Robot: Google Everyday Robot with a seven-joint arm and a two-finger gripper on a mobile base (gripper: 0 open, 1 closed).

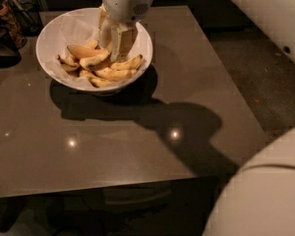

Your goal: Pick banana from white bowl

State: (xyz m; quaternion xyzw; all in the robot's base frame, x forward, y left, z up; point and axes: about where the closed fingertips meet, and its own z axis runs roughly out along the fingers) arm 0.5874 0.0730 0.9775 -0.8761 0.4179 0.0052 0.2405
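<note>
**Gripper [116, 49] low in the white bowl [46, 48], banana pile [102, 66] at its 7 o'clock**

The banana pile is a loose heap of short yellow pieces. It lies on the crinkled paper lining [71, 29] in the near half of the bowl, from about 9 o'clock round to 4 o'clock of the bowl's middle. The gripper hangs tip-down at the heap's 1 o'clock edge. It is either touching the topmost pieces or just above them, and I cannot tell which. It is shut, but I cannot tell whether it is closed on a piece, because its tip blends into the pale fruit and paper.

The nearest pieces lie at its 8 o'clock and its 5 o'clock, both with the long axis running roughly from 8 to 2 o'clock. In my judgement, a grasp on either one wants the closing line set across that axis, near 11 to 5 o'clock. With a single arm, there is no choice of side.

The bowl stands toward the 11 o'clock corner of a dark glossy table [137, 146]. Its shadow [137, 107] falls toward 5 o'clock. Dark clutter [2, 18] sits at the bowl's 9 to 10 o'clock, too dim to name. The robot's white body [265, 195] fills the 5 o'clock corner of the view.

No brand, label or writing can be read anywhere.
</note>
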